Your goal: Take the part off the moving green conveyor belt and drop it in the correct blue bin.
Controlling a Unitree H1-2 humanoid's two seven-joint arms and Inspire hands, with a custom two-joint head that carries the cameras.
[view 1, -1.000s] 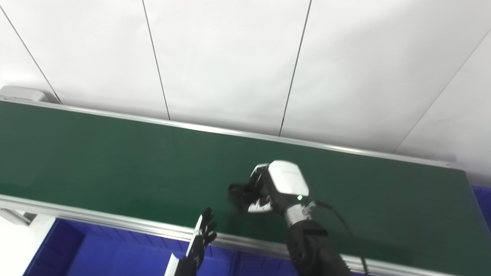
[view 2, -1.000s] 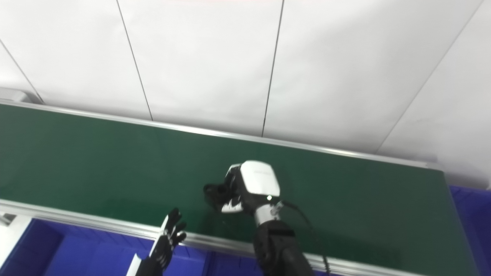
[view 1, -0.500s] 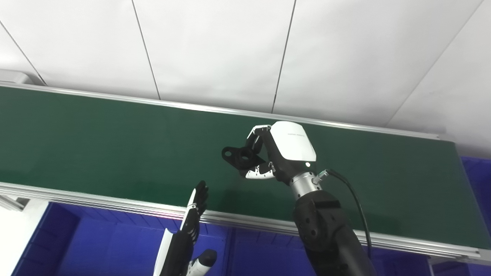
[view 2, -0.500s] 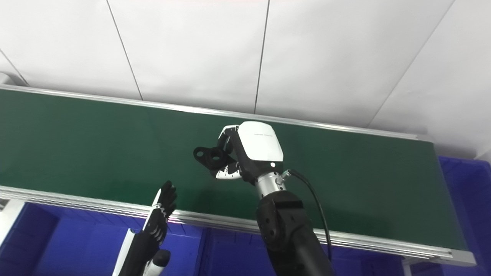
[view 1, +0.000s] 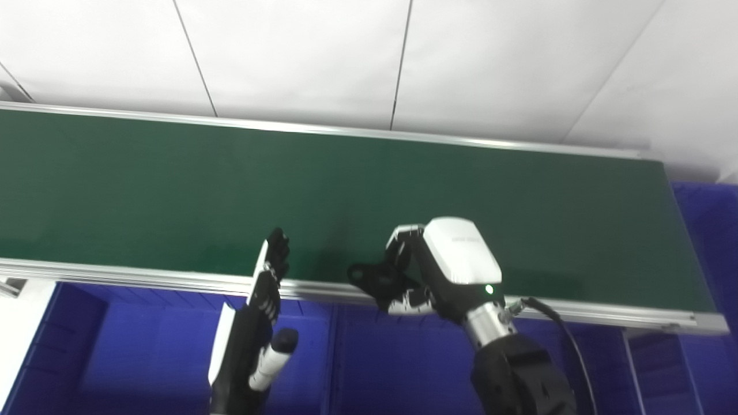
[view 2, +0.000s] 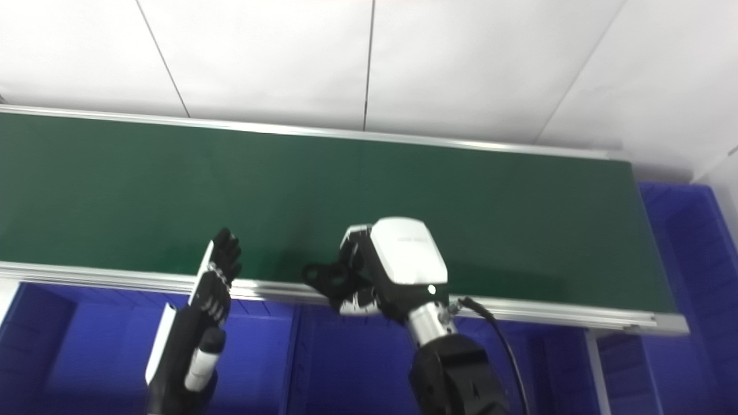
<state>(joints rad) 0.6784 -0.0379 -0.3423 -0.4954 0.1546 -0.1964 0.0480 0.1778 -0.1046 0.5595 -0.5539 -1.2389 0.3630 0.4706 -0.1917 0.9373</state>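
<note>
The part (view 1: 372, 278), a single black piece with a round hole at its end, sits pinched in your right hand (view 1: 426, 271) over the conveyor belt's (view 1: 173, 184) near edge, above the blue bins (view 2: 346, 369). The right eye view shows more of the right-hand bin (view 2: 692, 242). Your left hand (view 1: 262, 300) is spread, holding nothing.

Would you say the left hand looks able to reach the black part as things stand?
Probably yes: the left hand is open beside the black part, nothing between, though the right hand grips it.
</note>
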